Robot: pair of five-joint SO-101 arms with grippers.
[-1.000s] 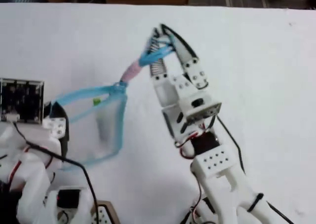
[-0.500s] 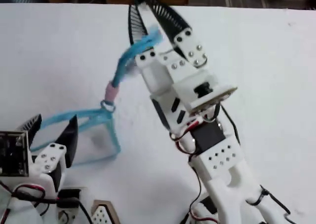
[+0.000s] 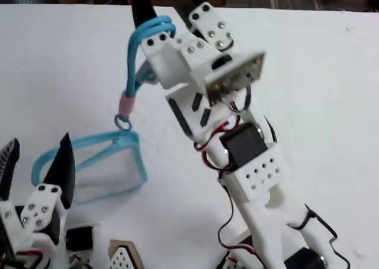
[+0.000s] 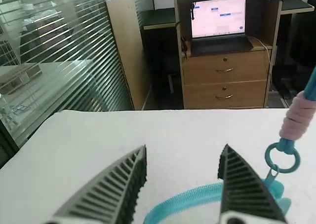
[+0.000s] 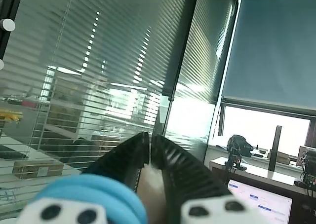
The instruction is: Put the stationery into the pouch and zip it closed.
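The right fingers [image 5: 175, 172] are shut on the blue strap [image 3: 151, 26], up above the pouch [image 3: 109, 168] (hanging by its strap). The left fingers [image 4: 116, 184] are wide open at the pouch's end, holding nothing.

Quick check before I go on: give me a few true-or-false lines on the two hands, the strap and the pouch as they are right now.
1. The right hand is shut on the blue strap. True.
2. The left hand is clamped on the pouch. False: it is open and grips nothing.
3. A pink sleeve sits on the strap just above the ring. True.
4. The pouch is opaque black. False: its walls are clear, with a blue zip edge.
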